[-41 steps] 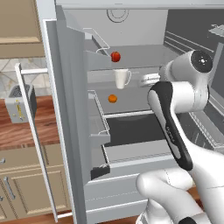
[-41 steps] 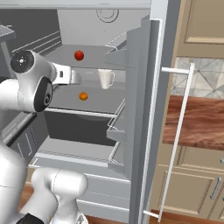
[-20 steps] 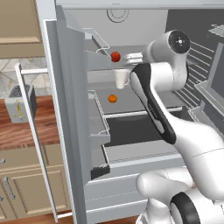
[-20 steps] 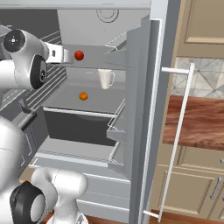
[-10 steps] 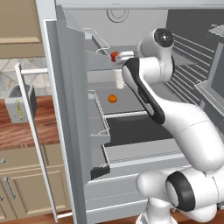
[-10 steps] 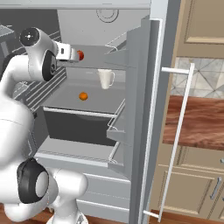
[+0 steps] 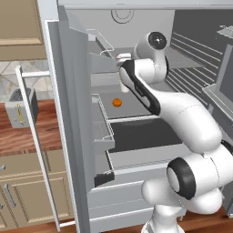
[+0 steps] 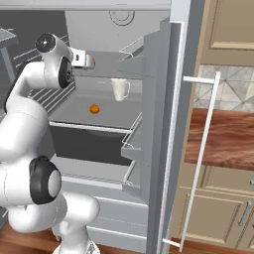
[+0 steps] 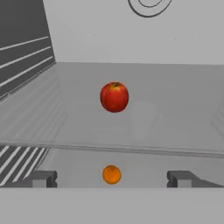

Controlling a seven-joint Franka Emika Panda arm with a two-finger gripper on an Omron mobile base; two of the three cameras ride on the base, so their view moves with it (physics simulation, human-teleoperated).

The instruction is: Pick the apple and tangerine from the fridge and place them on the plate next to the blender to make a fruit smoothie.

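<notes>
Swinging up from beside the mug shelf over the last two seconds, my gripper now sits level with the upper shelf of the fridge, nosing at the apple. From the hand camera the apple lies straight ahead of the fingers, centred between them but not yet enclosed; they're spread wide with nothing held. Below the glass, the tangerine shows between the tips, on the lower shelf near the mug. I judge the approach lined up: push forward, then close
</notes>
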